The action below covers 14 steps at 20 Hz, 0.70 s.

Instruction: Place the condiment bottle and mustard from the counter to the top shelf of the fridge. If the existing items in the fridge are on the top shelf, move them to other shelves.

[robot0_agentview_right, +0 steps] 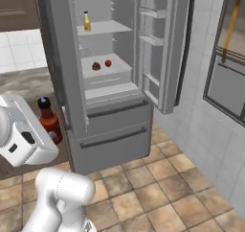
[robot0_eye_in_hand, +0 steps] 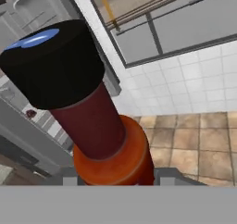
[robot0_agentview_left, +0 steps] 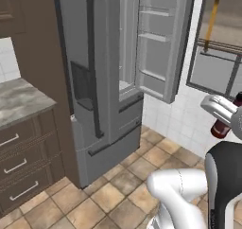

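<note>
The gripper is clamped on the slim dark red-brown black-capped condiment bottle, held upright in mid-air clear of the open grey fridge, for transfer to its pale grey top shelf.

There were two bottles: one dark red-brown condiment bottle with a black cap, and one yellow mustard. Two small round items sat together in the one fridge: one dark maroon item and one bright red item.
</note>
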{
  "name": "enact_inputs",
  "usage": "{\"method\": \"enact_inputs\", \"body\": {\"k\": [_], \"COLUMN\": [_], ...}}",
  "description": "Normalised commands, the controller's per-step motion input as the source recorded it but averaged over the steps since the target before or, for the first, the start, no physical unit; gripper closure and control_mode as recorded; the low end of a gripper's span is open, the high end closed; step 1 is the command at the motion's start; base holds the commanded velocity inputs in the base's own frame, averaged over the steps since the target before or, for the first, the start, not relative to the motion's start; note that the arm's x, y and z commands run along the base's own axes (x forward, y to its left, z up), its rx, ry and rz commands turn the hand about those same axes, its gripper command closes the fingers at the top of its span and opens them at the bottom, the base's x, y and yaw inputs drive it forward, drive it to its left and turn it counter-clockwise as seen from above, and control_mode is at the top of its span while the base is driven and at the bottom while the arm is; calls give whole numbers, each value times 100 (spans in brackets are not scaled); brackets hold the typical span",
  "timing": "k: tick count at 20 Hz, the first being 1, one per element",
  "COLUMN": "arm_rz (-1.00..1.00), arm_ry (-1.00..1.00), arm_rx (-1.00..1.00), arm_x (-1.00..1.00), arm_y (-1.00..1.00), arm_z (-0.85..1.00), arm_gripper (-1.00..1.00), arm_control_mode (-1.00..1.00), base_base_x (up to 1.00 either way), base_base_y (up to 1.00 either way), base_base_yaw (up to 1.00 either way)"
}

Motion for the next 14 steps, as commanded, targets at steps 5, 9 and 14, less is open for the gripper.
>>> {"method": "enact_inputs", "body": {"k": [5, 9, 14], "arm_rz": [0, 0, 0], "arm_ry": [0, 0, 0], "arm_rx": [0, 0, 0], "arm_x": [0, 0, 0], "arm_y": [0, 0, 0], "arm_z": [0, 0, 0], "arm_gripper": [100, 100, 100], "arm_control_mode": [100, 100, 100], "base_base_x": [100, 56, 37], "base_base_y": [-55, -31, -7], "base_base_yaw": [27, 74, 94]}}
